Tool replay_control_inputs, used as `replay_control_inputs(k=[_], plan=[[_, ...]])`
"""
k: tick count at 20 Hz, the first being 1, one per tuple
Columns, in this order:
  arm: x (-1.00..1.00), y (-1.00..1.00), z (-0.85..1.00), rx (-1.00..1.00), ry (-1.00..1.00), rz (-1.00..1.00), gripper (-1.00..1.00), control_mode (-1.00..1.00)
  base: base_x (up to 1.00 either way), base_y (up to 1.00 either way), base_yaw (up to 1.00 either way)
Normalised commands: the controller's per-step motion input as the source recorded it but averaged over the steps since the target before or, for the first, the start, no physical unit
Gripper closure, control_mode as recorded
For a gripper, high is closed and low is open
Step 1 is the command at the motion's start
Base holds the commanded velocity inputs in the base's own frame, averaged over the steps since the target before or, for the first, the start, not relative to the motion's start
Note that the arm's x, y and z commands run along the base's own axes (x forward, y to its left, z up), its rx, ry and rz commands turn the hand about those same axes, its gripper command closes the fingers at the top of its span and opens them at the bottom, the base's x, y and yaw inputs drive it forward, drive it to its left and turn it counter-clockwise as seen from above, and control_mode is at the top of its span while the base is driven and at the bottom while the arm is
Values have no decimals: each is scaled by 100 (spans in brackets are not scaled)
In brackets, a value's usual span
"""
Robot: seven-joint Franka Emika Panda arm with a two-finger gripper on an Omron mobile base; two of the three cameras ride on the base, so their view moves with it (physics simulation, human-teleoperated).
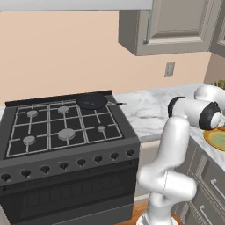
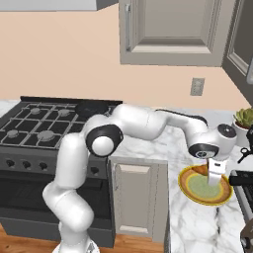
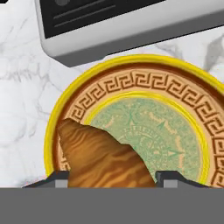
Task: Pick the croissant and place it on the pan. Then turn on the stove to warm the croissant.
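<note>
1. Gripper (image 3: 111, 175) first: your two fingertips sit either side of the croissant (image 3: 103, 159), open and above it, so you are not yet pinching it.
2. Working left to right, the stove (image 1: 66, 145) comes first, with one black pan (image 1: 91, 101) on its back-right burner, at about 1 o'clock on the cooktop, handle pointing to 3 o'clock.
3. Next comes marble counter (image 1: 149, 110), then the decorated plate (image 3: 183, 105) far right, where your hand hangs.
4. On that plate the croissant lies at roughly 7 o'clock, its tapered tip pointing toward 10 o'clock; it rests on the rim band, partly over the green centre.
5. Handling, as a judgement: expect it to be light, flaky and easily crushed, so squeeze only enough to lift. The broad belly is the right hold; the thin horns would likely crumble or slip.
6. Count: one croissant, one pan, one plate, one grey appliance (image 3: 122, 26) just beyond the plate at 12 o'clock.
</note>
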Motion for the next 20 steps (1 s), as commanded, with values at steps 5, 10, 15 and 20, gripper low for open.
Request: replay_control_inputs(k=[5,10,15,20], plan=[[-32,72,57,-14,0,0,100,-100,0,0,0],[-42,81,47,-16,0,0,100,-100,0,0,0],[-46,81,26,-12,0,5,100,-100,0,0,0],[-20,84,40,-6,0,8,100,-100,0,0,0]])
